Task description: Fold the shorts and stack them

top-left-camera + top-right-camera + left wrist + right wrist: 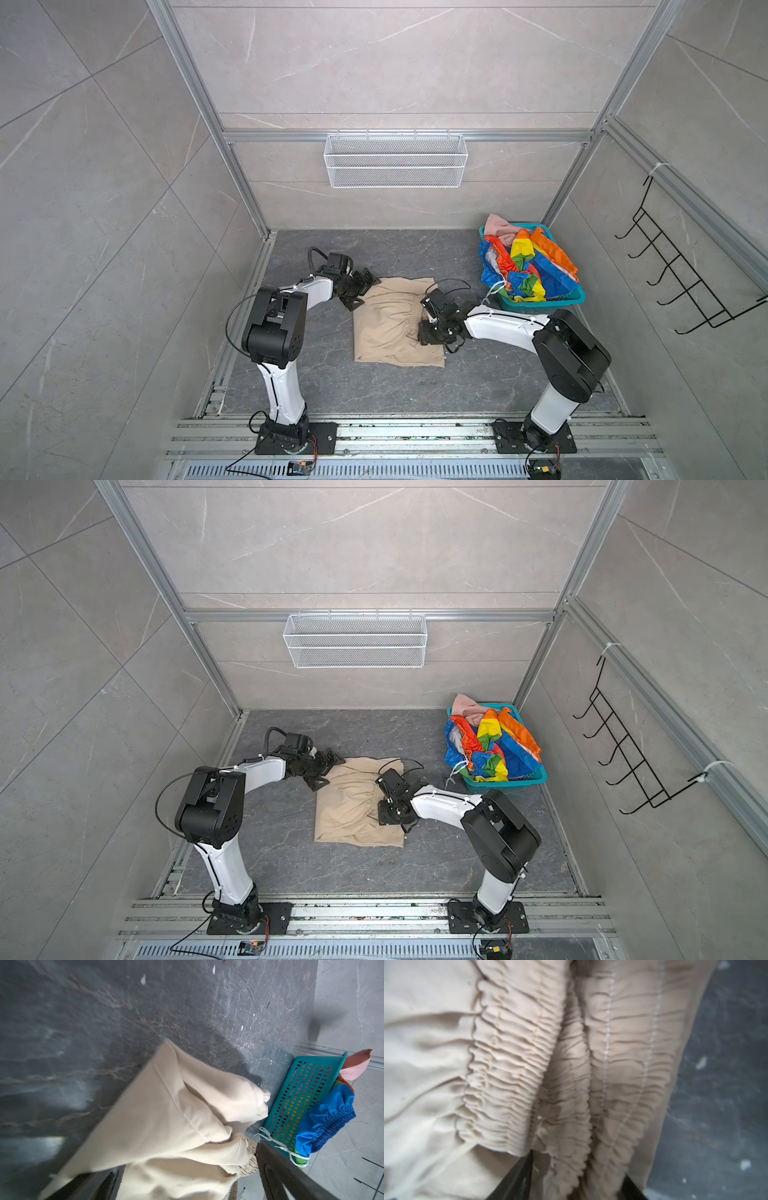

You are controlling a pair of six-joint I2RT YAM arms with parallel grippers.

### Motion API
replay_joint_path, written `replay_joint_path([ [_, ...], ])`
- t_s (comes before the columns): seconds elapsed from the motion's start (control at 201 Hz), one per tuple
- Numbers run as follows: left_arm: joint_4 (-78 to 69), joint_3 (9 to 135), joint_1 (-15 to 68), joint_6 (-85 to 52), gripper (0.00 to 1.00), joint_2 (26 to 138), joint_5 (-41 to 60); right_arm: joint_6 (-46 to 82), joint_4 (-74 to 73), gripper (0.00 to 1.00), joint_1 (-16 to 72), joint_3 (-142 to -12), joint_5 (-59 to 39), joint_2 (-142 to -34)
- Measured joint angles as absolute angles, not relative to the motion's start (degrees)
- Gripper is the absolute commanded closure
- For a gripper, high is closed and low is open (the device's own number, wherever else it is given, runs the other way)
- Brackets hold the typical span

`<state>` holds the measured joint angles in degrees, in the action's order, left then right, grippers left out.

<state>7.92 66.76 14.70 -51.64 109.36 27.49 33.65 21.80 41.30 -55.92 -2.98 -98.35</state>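
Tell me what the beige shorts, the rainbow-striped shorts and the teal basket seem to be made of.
Beige shorts: soft matte woven cloth, likely cotton or a blend; it creases softly and gathers finely at the elastic waist.
Rainbow-striped shorts: thin, slightly shiny synthetic, probably nylon or polyester; crisp folds catch light.
Teal basket: rigid moulded plastic, smooth; even punched holes.

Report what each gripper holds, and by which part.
Left gripper: open, empty. Right gripper: jaws around the elastic waistband of the beige shorts; grip cannot be told.

Pink shorts [500, 226] mostly under rainbow shorts [528, 266]
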Motion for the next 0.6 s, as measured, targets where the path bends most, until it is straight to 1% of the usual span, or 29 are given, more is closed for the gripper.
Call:
replay_joint_path([
  [0.139, 13.41, 68.6, 15.42, -46.87, 0.0, 106.96, 25.67, 33.82, 24.49, 0.14, 41.23, -54.85, -3.18, -94.61],
  [0.259, 18.85, 69.43, 15.92, -41.78, 0.0, 100.82, 22.55, 33.82, 26.72, 0.01, 41.23, -56.9, -3.75, -92.49],
  [0.344, 21.89, 68.49, 16.25, -38.61, 0.0, 95.7, 19.84, 33.17, 27.46, 0.01, 41.23, -59.48, -4.27, -92.44],
  [0.458, 24.93, 63.92, 16.36, -35.42, 0.0, 89.3, 16.27, 32.42, 28.56, 0.01, 41.21, -62.54, -4.58, -92.44],
  [0.598, 27.66, 57.6, 16.36, -33.08, 0.01, 86.91, 13.78, 31.81, 28.82, 0.01, 40.88, -63.66, -4.97, -92.47],
])
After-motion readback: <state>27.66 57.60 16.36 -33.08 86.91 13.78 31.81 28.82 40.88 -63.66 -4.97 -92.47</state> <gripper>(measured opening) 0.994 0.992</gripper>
